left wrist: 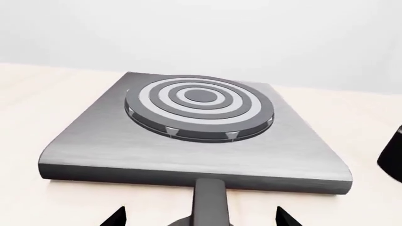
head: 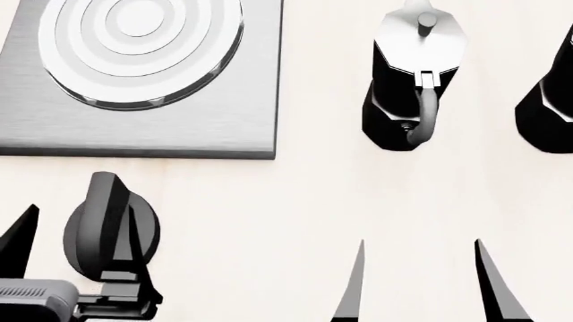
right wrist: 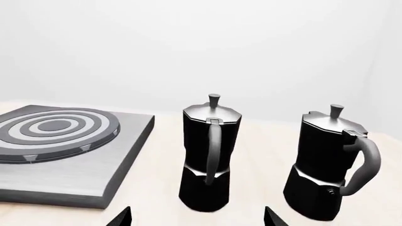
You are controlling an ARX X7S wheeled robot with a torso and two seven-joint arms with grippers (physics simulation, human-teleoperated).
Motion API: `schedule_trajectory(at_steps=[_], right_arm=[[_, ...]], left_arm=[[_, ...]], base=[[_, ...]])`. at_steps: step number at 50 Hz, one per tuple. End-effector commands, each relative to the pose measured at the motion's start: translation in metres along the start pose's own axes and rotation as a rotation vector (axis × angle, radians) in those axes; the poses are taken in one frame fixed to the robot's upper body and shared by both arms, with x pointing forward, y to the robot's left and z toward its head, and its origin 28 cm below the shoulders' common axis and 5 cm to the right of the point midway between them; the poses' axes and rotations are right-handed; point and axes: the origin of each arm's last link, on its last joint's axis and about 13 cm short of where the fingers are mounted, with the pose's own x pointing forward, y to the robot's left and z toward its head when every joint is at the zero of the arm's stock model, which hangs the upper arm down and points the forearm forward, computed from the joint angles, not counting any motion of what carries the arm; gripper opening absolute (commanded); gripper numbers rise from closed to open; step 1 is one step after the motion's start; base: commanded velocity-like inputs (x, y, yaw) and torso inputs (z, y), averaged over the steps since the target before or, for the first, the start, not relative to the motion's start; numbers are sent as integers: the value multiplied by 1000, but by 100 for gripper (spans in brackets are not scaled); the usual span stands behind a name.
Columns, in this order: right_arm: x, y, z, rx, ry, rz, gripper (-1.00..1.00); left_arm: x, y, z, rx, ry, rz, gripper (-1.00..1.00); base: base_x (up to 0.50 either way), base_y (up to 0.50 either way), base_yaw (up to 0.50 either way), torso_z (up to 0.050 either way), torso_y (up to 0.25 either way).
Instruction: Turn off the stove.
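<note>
A pale tabletop [head: 296,201] carries everything. The stove [head: 215,114] is set at its far left, the ringed burner [head: 134,47] raised on the slab. Two black moka pots [head: 412,87] [head: 548,107] are stood well apart to the right. The knob [head: 112,228] lies just before the stove — bracketed by the left end effector [head: 85,251], fingers spread either side, contact unclear. The right end effector [head: 421,282] is held wide — empty.

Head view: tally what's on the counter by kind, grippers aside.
Stove slab: 1
Knob: 1
Moka pots: 2, one by the stove, one cut by the frame edge
Total: 4
</note>
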Motion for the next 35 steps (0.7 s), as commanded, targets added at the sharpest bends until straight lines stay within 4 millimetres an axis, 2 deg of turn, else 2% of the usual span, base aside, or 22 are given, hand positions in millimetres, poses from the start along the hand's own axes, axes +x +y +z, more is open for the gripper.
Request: schedule_trajectory(at_steps=[1, 35], right_arm=[[1, -2, -1, -14, -8, -10, 100], [0, -2, -1, -13, -5, -6, 100]], left_arm=[[5, 3, -5, 9, 5, 21, 100], [10, 8, -14, 24, 25, 72, 100]], base=[[0, 0, 0, 0, 0], [0, 0, 0, 0, 0]])
